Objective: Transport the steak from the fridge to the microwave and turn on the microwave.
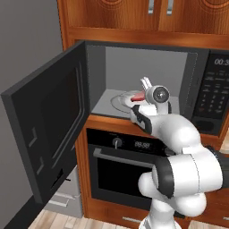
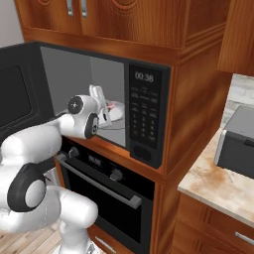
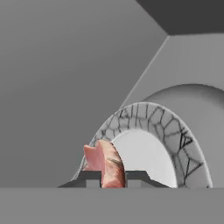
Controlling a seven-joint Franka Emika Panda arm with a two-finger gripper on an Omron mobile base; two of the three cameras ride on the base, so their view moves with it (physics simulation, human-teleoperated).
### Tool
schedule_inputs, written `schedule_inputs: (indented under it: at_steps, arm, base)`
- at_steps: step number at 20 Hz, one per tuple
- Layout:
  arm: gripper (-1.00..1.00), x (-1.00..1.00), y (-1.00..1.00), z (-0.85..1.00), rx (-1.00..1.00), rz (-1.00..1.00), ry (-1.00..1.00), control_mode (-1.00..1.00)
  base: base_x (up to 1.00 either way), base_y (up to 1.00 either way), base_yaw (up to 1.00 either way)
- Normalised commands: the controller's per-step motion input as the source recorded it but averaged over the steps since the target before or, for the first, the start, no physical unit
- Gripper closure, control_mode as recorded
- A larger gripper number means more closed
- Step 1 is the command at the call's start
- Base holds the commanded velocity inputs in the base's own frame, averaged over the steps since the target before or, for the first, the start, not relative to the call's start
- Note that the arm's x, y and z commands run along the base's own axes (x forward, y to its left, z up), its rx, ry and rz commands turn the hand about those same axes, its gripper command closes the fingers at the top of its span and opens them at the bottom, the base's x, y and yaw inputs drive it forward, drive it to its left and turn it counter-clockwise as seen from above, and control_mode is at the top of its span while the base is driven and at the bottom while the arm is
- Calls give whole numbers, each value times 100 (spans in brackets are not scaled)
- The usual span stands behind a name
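1. Two dark fingers [image 3: 93,177] at the bottom middle of the hand view stand narrowly apart, pinched on the steak [image 3: 106,164], which rises between them.
2. In the left base view the gripper [image 1: 139,97] sits near the frame's middle, inside the open microwave [image 1: 147,62], with the red meat poking out over the plate [image 1: 120,99].
3. Risk, as I judge it: the steak is held on edge, so on release it may tip and land on the plate's rim or slide to the cavity floor. A wrist swung carelessly on the way out could also knock the door [image 1: 49,120], which hangs wide at the left of the frame.
4. Steak: lumpy, red-pink, paler at the top, soft-looking and likely slippery.
5. Plate: round, pale, with a dark crackle pattern around its rim, and it looks hard and smooth.
6. Microwave: boxy, matte dark shell, flat grey walls inside; its keypad [image 2: 144,114] sits at the centre of the right base view.
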Motion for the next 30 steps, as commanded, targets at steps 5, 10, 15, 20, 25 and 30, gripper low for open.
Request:
schedule_inputs:
  at_steps: [5,10,15,20,25,30]
  arm:
    - [100,54,0,-30,0,0,1,-100]
    - [100,50,0,-32,0,0,1,-100]
    - [-100,25,0,-12,0,0,0,-100]
    - [-100,-4,-7,0,2,3,-7,-100]
    - [-100,-29,-11,11,8,7,-22,-100]
    - [-100,-89,-18,51,9,16,-13,-100]
  base:
    - [0,0,0]
    - [0,0,0]
    - [0,0,0]
    - [0,0,0]
    - [0,0,0]
    - [0,0,0]
